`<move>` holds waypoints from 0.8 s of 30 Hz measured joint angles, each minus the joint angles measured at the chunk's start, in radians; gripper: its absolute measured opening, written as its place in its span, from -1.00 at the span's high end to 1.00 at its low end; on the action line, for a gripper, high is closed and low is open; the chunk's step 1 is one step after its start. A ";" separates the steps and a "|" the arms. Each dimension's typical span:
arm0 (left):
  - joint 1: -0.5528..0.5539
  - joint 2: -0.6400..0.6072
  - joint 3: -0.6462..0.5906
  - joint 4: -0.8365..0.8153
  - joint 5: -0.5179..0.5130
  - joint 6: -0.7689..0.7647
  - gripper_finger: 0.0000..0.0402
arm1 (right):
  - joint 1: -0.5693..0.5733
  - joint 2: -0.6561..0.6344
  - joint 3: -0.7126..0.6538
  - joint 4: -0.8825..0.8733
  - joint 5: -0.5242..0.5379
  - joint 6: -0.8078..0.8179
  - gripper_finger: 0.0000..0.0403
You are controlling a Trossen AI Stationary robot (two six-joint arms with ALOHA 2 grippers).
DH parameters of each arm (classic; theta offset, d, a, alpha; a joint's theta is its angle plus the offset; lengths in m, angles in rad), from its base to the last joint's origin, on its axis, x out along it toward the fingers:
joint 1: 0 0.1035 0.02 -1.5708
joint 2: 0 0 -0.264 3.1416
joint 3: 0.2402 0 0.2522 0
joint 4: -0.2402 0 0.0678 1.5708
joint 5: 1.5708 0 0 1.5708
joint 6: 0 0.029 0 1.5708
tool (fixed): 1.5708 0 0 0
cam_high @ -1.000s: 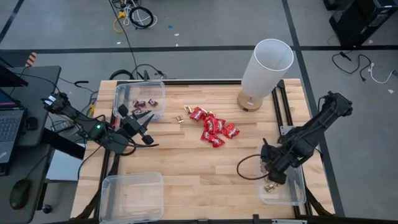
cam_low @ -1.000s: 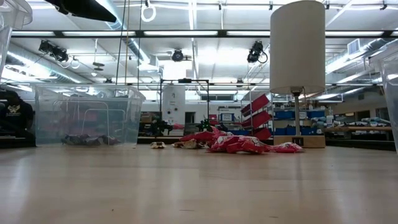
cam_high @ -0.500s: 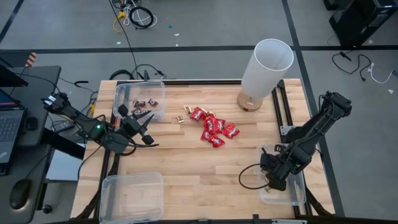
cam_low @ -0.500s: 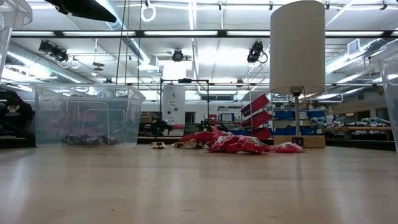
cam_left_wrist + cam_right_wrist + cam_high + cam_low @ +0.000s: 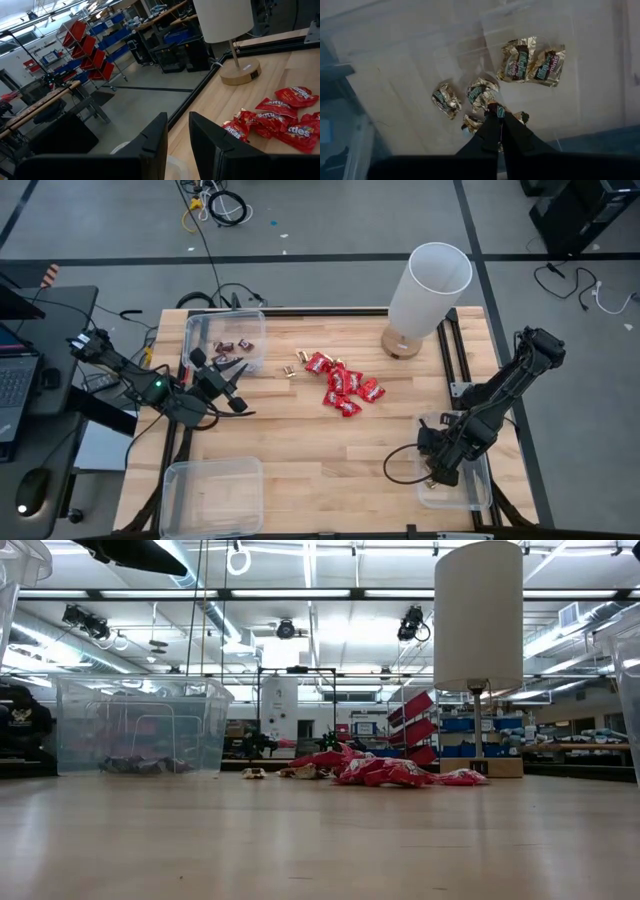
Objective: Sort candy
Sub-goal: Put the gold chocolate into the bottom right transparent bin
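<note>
Since a second ago, only the right arm has shifted, drawing its pincer down over the bin at the surface's right edge. Going from the left, the left pincer (image 5: 232,385) hovers beside the far-left clear bin (image 5: 200,330), its fingers (image 5: 150,145) slightly spread and empty; dark mini bars (image 5: 236,345) lie inside. Gold-foil pieces (image 5: 291,369) and red packets (image 5: 345,385) sit mid-surface, near the lamp (image 5: 425,295). The right pincer (image 5: 498,114) is pressed together on a gold piece above several others (image 5: 520,62) in the right bin (image 5: 470,498).
</note>
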 joint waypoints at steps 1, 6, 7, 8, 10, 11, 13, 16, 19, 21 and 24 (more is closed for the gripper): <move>0.000 0.000 0.000 0.000 0.000 0.000 0.59 | 0.000 0.000 0.000 0.000 0.000 0.000 0.95; 0.000 0.000 0.000 -0.001 0.000 0.000 0.59 | 0.000 0.000 0.000 0.000 0.000 0.000 0.88; 0.000 0.000 0.000 -0.001 0.000 0.000 0.59 | 0.000 0.000 0.000 0.000 0.000 0.000 0.87; 0.000 0.000 0.000 -0.001 0.000 0.000 0.59 | 0.000 0.000 0.000 0.000 0.000 0.000 0.86; 0.000 0.000 0.000 -0.003 0.000 0.000 0.59 | 0.000 0.000 0.000 0.000 0.000 0.000 0.84; 0.000 0.000 0.000 -0.003 0.000 0.000 0.59 | 0.000 0.000 0.000 -0.001 0.000 0.000 0.84; 0.000 0.000 0.000 -0.003 0.000 0.000 0.59 | 0.000 0.000 0.000 0.000 0.000 0.000 0.84; 0.000 0.000 0.000 -0.003 0.000 0.000 0.59 | 0.000 0.000 0.000 -0.001 0.000 0.000 0.85; 0.000 0.000 0.000 -0.003 0.000 0.000 0.59 | 0.000 0.000 0.000 -0.001 0.000 0.000 0.85; 0.000 0.000 0.000 -0.003 0.000 0.000 0.59 | 0.000 0.000 0.000 -0.001 0.000 0.000 0.85; 0.000 0.000 0.000 -0.003 0.000 0.000 0.59 | 0.000 0.000 0.000 -0.001 0.000 0.000 0.84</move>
